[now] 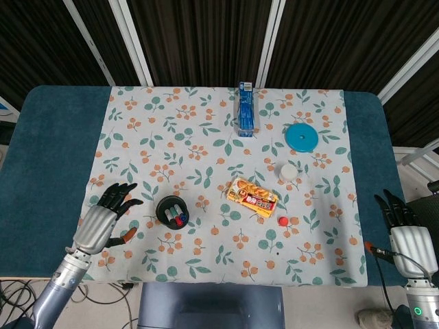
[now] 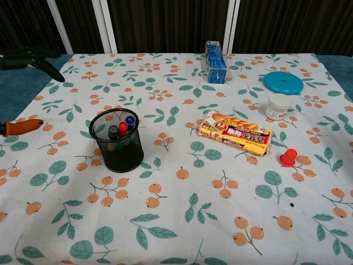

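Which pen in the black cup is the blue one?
In the black mesh cup, the blue pen sits furthest right, beside the red pen and dark pen.

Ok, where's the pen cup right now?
In the head view the pen cup stands left of centre on the floral cloth, just right of the open left hand and left of the snack pack.
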You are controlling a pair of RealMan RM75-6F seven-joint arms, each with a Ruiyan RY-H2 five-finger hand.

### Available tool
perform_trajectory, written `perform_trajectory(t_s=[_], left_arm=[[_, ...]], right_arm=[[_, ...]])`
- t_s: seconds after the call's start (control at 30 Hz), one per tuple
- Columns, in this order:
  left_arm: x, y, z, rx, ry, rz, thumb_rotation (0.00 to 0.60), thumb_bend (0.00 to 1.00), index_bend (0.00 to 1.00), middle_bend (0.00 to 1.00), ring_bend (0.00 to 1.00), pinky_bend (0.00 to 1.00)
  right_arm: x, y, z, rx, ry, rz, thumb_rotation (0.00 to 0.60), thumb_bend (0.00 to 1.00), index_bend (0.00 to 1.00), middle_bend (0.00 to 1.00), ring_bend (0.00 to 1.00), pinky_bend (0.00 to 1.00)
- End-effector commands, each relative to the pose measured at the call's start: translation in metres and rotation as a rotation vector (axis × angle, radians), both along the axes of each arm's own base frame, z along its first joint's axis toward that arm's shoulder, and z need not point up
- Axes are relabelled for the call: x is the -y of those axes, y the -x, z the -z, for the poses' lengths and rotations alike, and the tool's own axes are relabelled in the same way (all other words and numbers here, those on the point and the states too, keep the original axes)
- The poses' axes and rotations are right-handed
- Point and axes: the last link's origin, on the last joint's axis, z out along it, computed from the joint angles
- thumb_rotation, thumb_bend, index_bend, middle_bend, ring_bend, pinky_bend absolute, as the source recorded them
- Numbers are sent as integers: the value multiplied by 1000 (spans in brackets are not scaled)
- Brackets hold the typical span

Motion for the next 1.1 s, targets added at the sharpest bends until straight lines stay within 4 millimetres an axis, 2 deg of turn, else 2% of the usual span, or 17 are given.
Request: perform_trajectory(t_s=[0.03,0.2,0.63,1.1], left_arm=[[-2,-9,15,36,14,-9,600,274,294,51,0,0],[0,-20,30,76,7,-13,600,274,340,60,0,0],[-4,-22,55,102,50,-54,600,274,390,71,0,0],[-9,-30,68,84,46,-34,600,312,441,78,0,0]], right_arm=[[0,0,0,2,1,1,600,103,98,21,97,200],[0,0,-1,1,3,0,600,103,98,20,97,200],[-1,1,-1,7,10,11,600,103,97,20,97,200],[0,1,-2,11,15,20,600,102,97,20,97,200]])
